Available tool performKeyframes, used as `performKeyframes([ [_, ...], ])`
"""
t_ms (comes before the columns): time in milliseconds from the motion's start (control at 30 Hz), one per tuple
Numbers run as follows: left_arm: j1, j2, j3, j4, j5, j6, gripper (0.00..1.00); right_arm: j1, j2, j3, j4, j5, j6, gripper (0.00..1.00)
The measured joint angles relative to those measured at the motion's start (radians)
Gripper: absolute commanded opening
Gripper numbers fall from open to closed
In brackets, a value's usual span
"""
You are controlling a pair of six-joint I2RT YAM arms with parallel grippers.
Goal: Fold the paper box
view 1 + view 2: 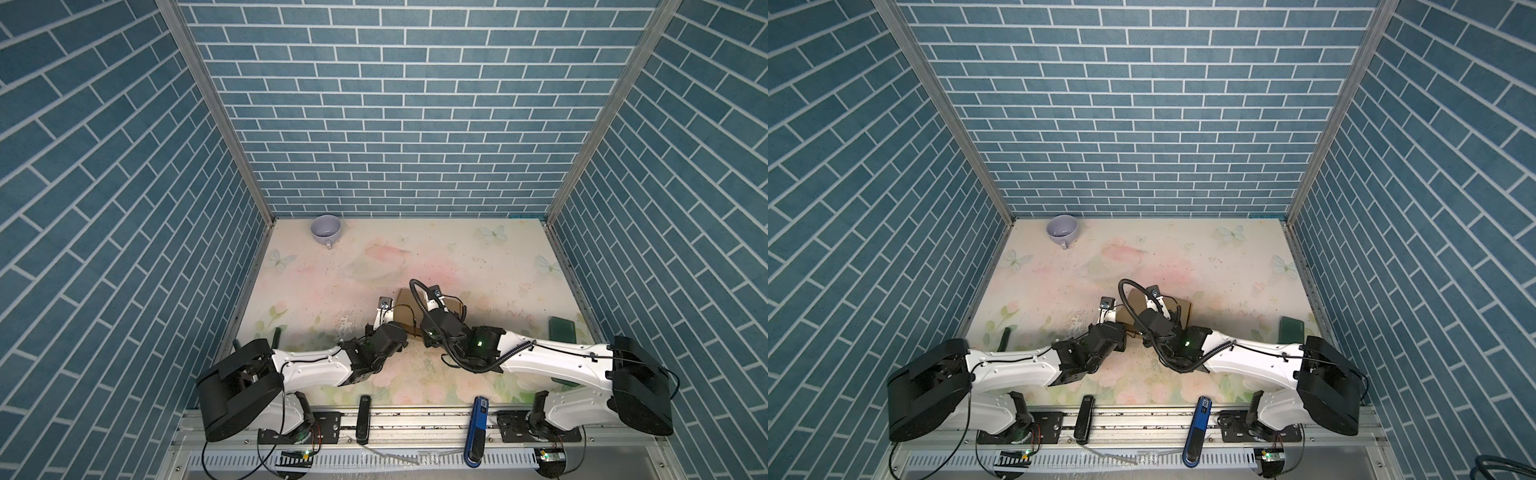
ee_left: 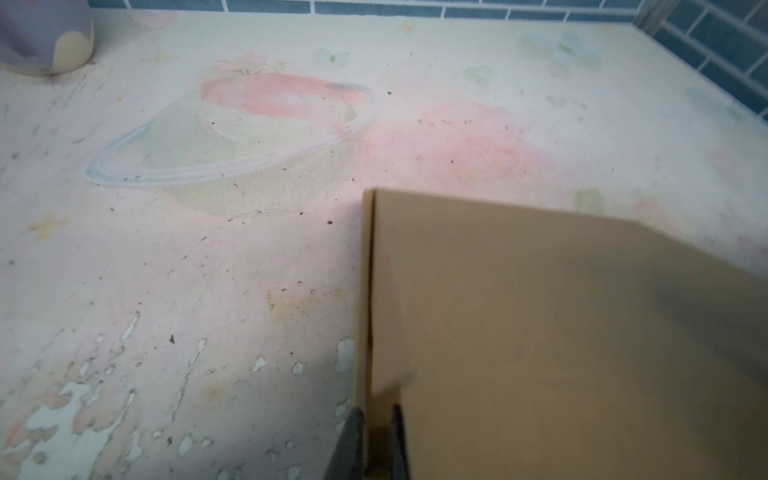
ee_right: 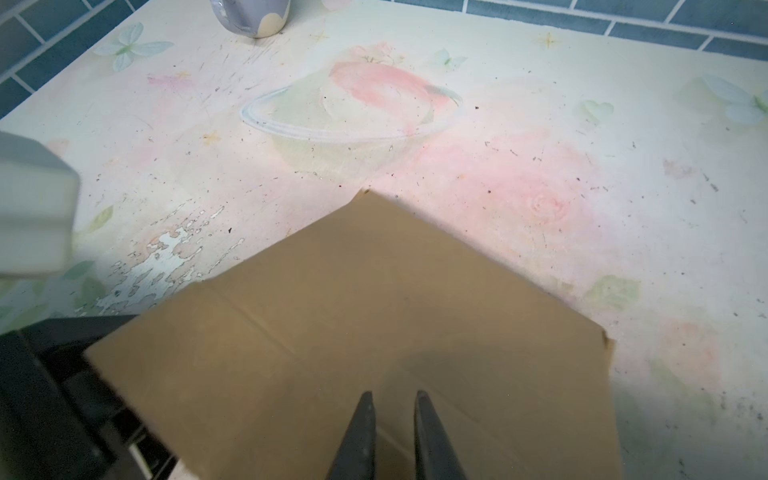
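The paper box (image 1: pixel 404 308) is tan cardboard and lies near the middle of the table in both top views, partly hidden by my two wrists. In the left wrist view its flat top (image 2: pixel 540 332) fills the lower right of the frame, and a thin side wall runs along one edge. My left gripper (image 2: pixel 376 415) stands astride that wall, one finger outside and one inside, with a gap wider than the wall: open. In the right wrist view my right gripper (image 3: pixel 395 395) hovers over the creased top panel (image 3: pixel 374 311), its jaws narrowly open with nothing between them.
A lilac cup (image 1: pixel 326 230) stands at the back left corner. A dark green flat object (image 1: pixel 562 328) lies by the right wall, and a dark green stick (image 1: pixel 276 334) near the left edge. A black bar (image 1: pixel 363 417) and a blue one (image 1: pixel 478 428) sit on the front rail.
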Motion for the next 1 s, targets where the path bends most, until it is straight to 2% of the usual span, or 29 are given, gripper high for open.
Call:
performKeyframes([
  [233,-0.012,-0.058,-0.026,-0.042,-0.003,-0.012,0.41,-0.007,0.001,-0.055,0.048,-0.016,0.037,0.17],
  [433,-0.03,-0.14,-0.037,-0.1,-0.021,-0.025,0.45,-0.024,0.017,-0.074,0.086,-0.032,0.06,0.17],
  [733,-0.029,-0.418,-0.057,-0.372,-0.095,-0.087,0.56,-0.114,0.084,-0.077,0.099,-0.135,0.093,0.15],
  [867,0.024,-0.462,0.0,-0.479,-0.064,-0.057,0.59,-0.164,0.148,-0.06,0.066,-0.206,0.123,0.15],
  [1000,0.144,-0.413,0.092,-0.5,0.059,0.024,0.61,-0.198,0.167,-0.014,0.019,-0.259,0.138,0.13],
])
